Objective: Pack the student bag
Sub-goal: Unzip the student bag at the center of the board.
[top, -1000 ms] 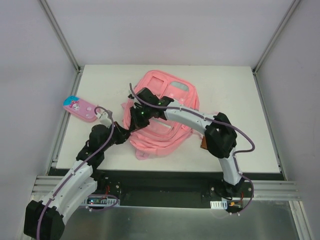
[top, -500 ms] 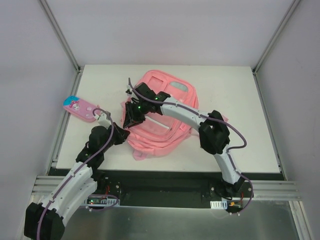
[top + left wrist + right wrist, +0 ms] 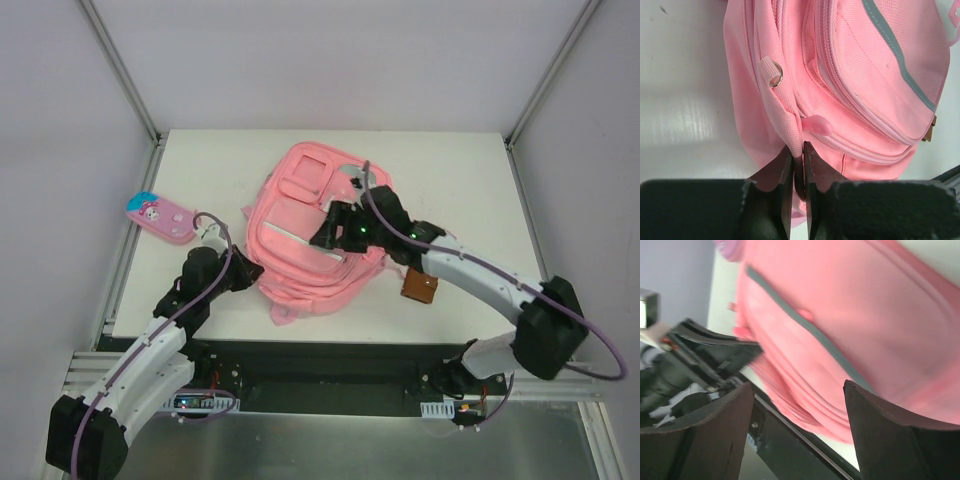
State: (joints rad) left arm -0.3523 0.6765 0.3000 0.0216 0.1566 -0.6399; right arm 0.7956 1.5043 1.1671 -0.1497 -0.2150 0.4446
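Right hand (image 3: 796, 390) has swung rightward, open; left hand (image 3: 796, 151) pinches student bag (image 3: 300, 245) edge.

Pink all over on the student bag (image 3: 295, 245), with a grey strip (image 3: 900, 60) slanting across its front pocket. Silver on the small ring (image 3: 776, 79) at the side loop, glossy pink on the zipper pull (image 3: 817, 125). Pink again on the pencil case (image 3: 160, 218); carries a blue end and a white cartoon face. White on the table (image 3: 480, 200). Brown on the small wallet (image 3: 420, 288). White with black joints on the left arm (image 3: 160, 345) and right arm (image 3: 480, 275), purple on the cables (image 3: 612, 352). Black on the left gripper (image 3: 796, 150), dark brownish black on the right gripper (image 3: 797, 390).
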